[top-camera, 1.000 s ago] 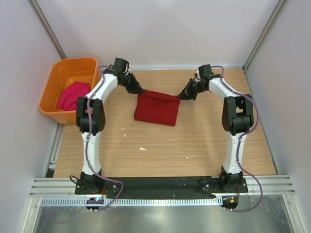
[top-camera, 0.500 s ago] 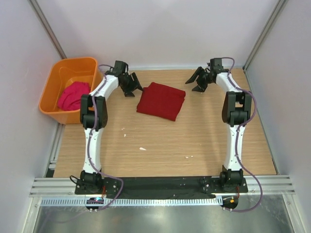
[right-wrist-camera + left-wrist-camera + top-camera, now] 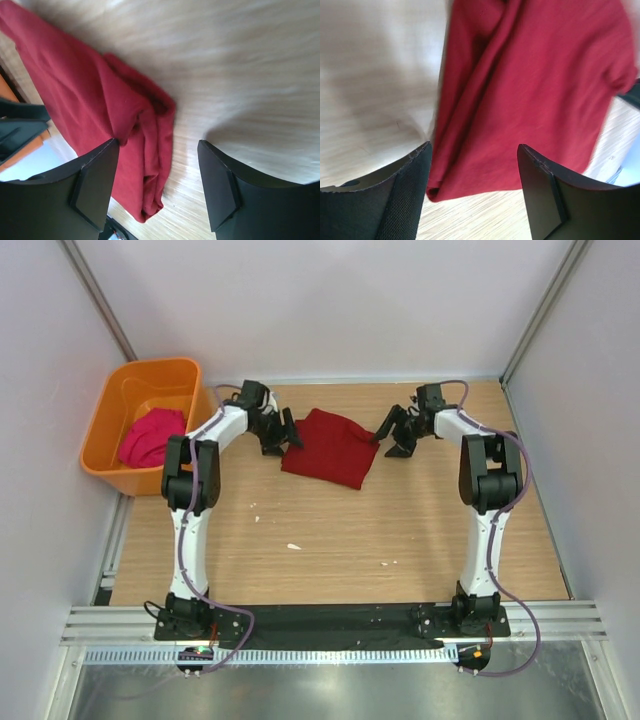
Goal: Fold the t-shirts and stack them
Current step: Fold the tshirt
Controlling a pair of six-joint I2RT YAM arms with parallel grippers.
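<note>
We count two t-shirts: one dark crimson t-shirt [image 3: 330, 448] and one magenta-pink t-shirt [image 3: 150, 437]. We count one orange tub [image 3: 140, 375] and one wooden table [image 3: 400, 530]. We see two arms, a left arm [image 3: 183, 550] and a right arm [image 3: 480, 550]. There are two grippers, the left gripper [image 3: 472, 150] and the right gripper [image 3: 159, 144], and each has two fingers. We make out three small white scraps [image 3: 293, 546] on the wood.

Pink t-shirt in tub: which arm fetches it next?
Left, probably. The left end effector, open, sits on the orange tub side of the red t-shirt; the right end effector is across it, farther from the pink t-shirt.
</note>
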